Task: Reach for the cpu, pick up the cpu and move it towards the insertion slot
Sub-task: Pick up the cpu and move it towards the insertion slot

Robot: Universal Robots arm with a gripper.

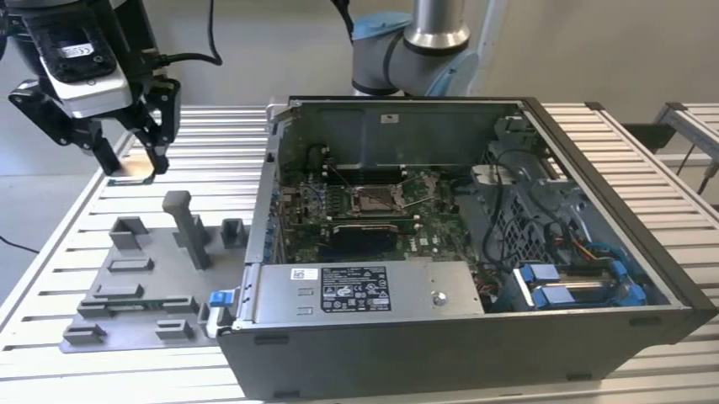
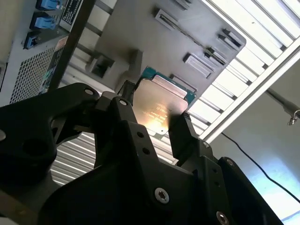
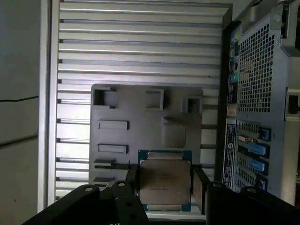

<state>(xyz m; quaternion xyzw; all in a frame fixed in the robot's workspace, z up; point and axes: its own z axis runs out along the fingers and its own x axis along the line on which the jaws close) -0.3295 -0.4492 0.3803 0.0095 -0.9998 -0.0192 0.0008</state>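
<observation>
Over open table (image 1: 629,160) beside the case (image 1: 450,353), the gripper (image 1: 135,165) clasps the cpu (image 3: 165,180) by its edges.

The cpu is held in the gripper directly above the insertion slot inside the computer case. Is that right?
Not quite. The gripper does hold the cpu, but not above the insertion slot: the exterior view shows it over the slatted table, on that view's left of the computer case.
</observation>
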